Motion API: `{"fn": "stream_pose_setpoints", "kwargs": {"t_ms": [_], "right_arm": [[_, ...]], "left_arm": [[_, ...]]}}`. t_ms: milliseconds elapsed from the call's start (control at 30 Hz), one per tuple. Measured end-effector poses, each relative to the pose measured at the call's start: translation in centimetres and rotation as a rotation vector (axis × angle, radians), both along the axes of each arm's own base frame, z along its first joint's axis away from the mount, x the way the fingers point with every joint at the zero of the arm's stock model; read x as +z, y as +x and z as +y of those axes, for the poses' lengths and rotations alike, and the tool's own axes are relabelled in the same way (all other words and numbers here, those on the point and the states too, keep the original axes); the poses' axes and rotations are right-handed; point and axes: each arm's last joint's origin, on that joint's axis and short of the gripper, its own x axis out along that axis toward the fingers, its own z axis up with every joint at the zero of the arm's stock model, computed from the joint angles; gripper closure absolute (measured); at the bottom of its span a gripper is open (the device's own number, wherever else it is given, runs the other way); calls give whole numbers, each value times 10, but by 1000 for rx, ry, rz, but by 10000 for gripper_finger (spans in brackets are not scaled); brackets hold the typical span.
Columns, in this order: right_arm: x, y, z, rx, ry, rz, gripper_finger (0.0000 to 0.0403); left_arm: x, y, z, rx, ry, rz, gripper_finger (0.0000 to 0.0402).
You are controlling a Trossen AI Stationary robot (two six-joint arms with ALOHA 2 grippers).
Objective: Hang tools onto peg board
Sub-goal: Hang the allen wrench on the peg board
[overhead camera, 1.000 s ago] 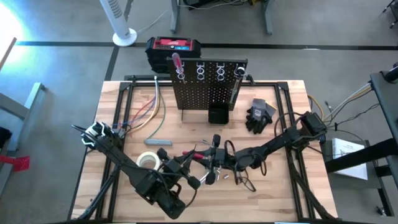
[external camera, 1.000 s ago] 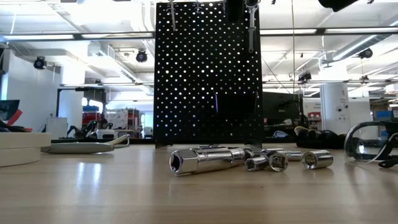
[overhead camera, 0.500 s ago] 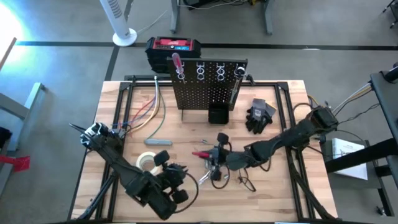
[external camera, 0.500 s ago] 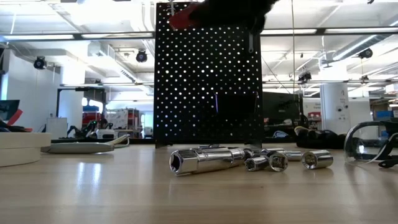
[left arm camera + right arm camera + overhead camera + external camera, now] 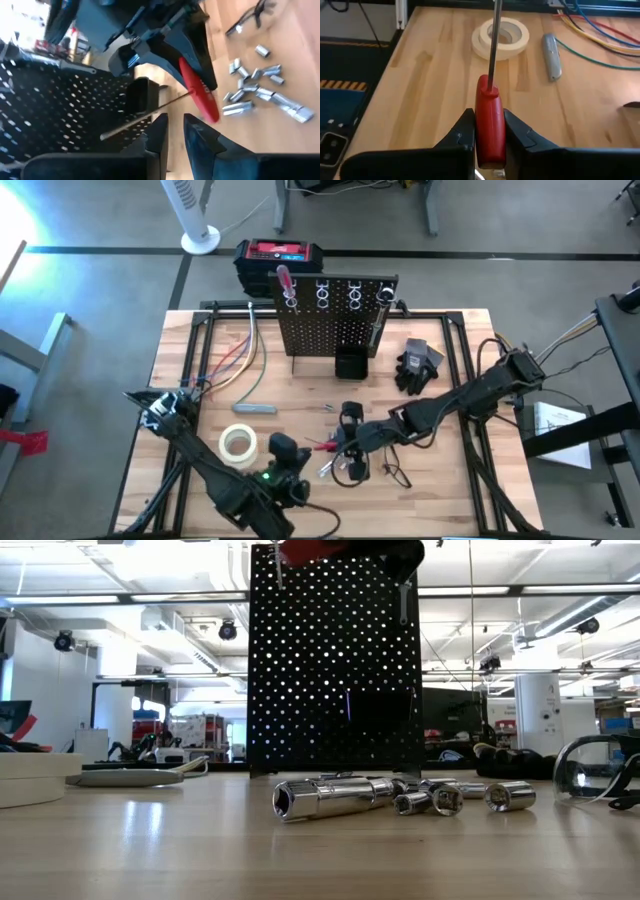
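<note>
Between the right gripper's jaws sits a red-handled screwdriver, clamped by its handle, shaft pointing ahead. Left gripper is nearly closed, empty. Peg board stands well beyond; loose sockets below. Keep shaft vertical, aim through ring hook.

grey floor, white fan, bright ceiling lights.

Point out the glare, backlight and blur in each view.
High view: bright flare washes the upper left corner. Low view: the black perforated peg board is backlit, light dotting its holes. Left wrist view: the red-handled screwdriver looks smeared. Right wrist view: evenly lit.
</note>
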Motion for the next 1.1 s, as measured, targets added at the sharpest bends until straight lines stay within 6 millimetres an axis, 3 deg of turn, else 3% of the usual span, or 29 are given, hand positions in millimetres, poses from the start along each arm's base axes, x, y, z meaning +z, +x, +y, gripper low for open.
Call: {"fn": "stream_pose_setpoints", "kwargs": {"t_ms": [333, 633, 767, 900, 1100], "right_arm": [[-9, 4, 1, 44, 33, 37, 369], [-8, 4, 4, 109, 46, 40, 369], [-8, 3, 5, 132, 47, 45, 369], [-8, 3, 5, 143, 43, 47, 369], [-8, 2, 5, 172, 50, 51, 369]], "left_arm": [[4, 18, -13, -117, 222, 194, 339], [12, 30, 8, -92, 114, 262, 262], [17, 30, 12, -104, 92, 277, 248], [19, 31, 16, -102, 18, 297, 264], [20, 31, 18, -101, -35, 313, 336]]}}
